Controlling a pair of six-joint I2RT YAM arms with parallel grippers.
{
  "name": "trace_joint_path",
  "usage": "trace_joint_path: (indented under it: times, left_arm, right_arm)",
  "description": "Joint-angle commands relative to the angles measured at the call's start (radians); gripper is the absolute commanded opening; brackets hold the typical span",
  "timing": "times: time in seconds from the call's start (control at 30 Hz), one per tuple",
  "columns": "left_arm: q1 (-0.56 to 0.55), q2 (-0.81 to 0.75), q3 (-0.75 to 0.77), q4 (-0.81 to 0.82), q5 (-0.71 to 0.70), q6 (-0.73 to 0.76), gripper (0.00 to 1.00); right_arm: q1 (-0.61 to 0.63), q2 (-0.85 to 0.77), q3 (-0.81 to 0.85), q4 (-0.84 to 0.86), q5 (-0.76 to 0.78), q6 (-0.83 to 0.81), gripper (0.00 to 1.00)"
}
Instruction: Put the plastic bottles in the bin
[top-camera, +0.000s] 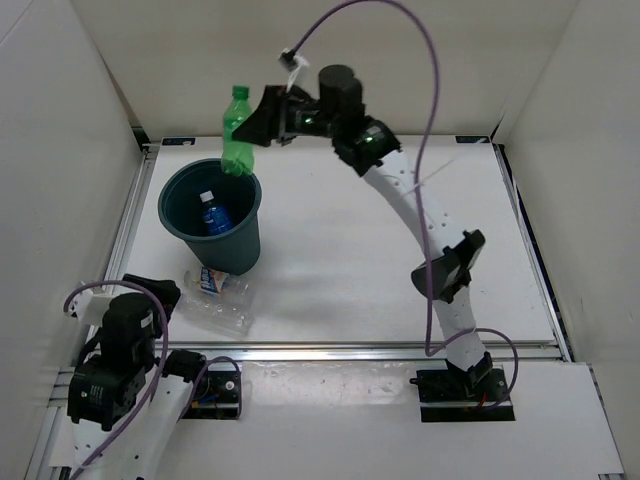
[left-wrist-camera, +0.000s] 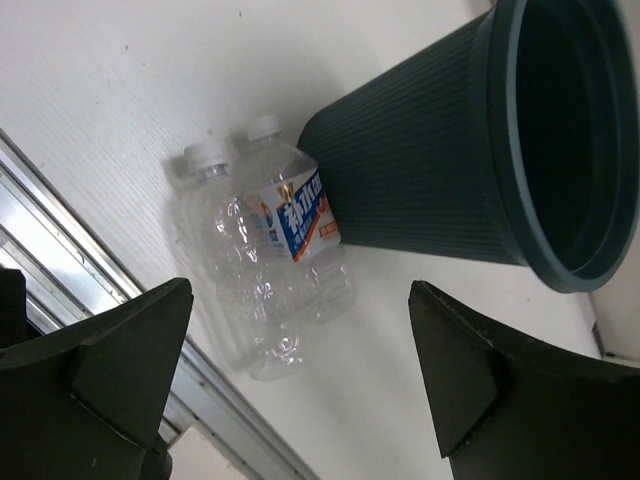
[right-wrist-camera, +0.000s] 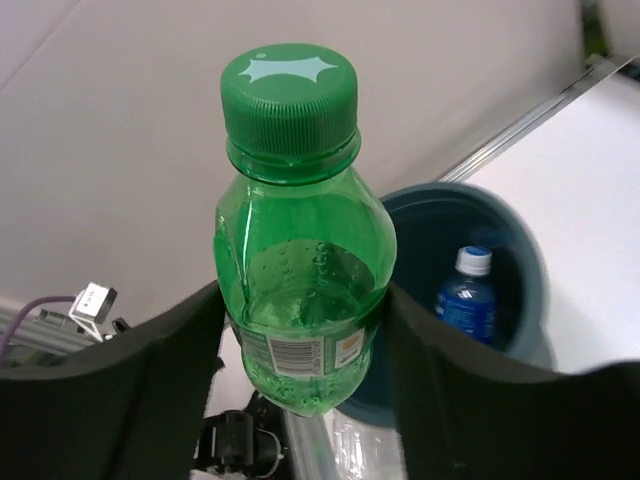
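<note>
— Well, what does the overhead camera give for the pincers?

— At upper centre the right gripper (top-camera: 252, 125) is clamped on a small green plastic bottle with a green cap (top-camera: 237, 135). The bottle is tilted, cap toward the top of the frame, and its base hangs just above the far rim of the round dark teal plastic bin (top-camera: 248, 245), which stands on the white table (top-camera: 400, 250) at centre left.

— Anything in the bin?

— A small clear bottle with a blue label and white cap (top-camera: 212, 215) stands inside it. Just below the bin in the frame, two clear crumpled plastic bottles (top-camera: 222, 300) lie on the table.

— And the left wrist camera?

— The left gripper (left-wrist-camera: 300, 295) stands wide, holding nothing; its two dark fingers (left-wrist-camera: 130, 360) frame the bottom corners. Between and beyond them lie the two clear bottles side by side, white caps toward the upper left. The one with a blue and orange label rests against the bin's ribbed wall. The bin fills the upper right.

— The right wrist camera?

— The green bottle fills the centre, cap up, its lower body pinched between the two dark fingers. Behind it, right of centre, is the open bin with the blue-labelled bottle inside.
</note>
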Motion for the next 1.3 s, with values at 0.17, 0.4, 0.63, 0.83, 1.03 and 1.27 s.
trace_joint_path:
  times: [0.17,0.4,0.63,0.83,1.03,1.27]
  left_arm:
    - [-0.033,0.002,-0.073,0.020,0.102,-0.041,1.00]
    - [-0.033,-0.121,-0.239,0.071,0.197,-0.163,1.00]
    - [-0.043,-0.182,-0.426,0.166,0.239,-0.237,1.00]
    - [-0.043,-0.139,-0.526,0.309,0.315,-0.216,1.00]
    - [-0.043,-0.021,-0.546,0.349,0.305,-0.225,1.00]
    - [-0.043,0.114,-0.578,0.359,0.325,-0.262,1.00]
  right_arm:
    - [0.122,0.071,-0.016,-0.022,0.150,-0.135,1.00]
    - [0.018,-0.271,-0.306,-0.121,0.250,-0.185,1.00]
    - [-0.036,-0.378,-0.431,-0.262,0.192,-0.234,1.00]
    - [-0.045,-0.463,-0.571,-0.274,0.183,-0.234,1.00]
    - [-0.077,-0.509,-0.613,-0.274,0.183,-0.243,1.00]
    - [-0.126,-0.527,-0.658,-0.274,0.161,-0.232,1.00]
